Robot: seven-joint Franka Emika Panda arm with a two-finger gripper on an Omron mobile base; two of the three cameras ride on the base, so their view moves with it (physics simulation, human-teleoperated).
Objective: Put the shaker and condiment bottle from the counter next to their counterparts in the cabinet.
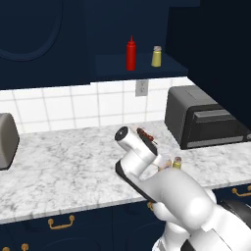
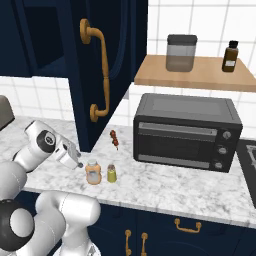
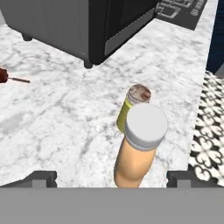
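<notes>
Closing on the condiment bottle (image 3: 136, 151) with your gripper (image 3: 111, 177) spread wide; it stands on the counter (image 2: 165, 187) close to the shaker (image 3: 131, 105); clip that neighbour and you topple both.

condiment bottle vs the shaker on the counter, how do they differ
The condiment bottle is orange-tan with a pale whitish cap; the shaker is olive-yellow with a greyish, brown-speckled top. The condiment bottle is wider and somewhat taller than the shaker. In the hand view the condiment bottle stands nearer the open gripper, with the shaker just behind it. Both stand upright, side by side on the marbled counter, near its front edge.
</notes>
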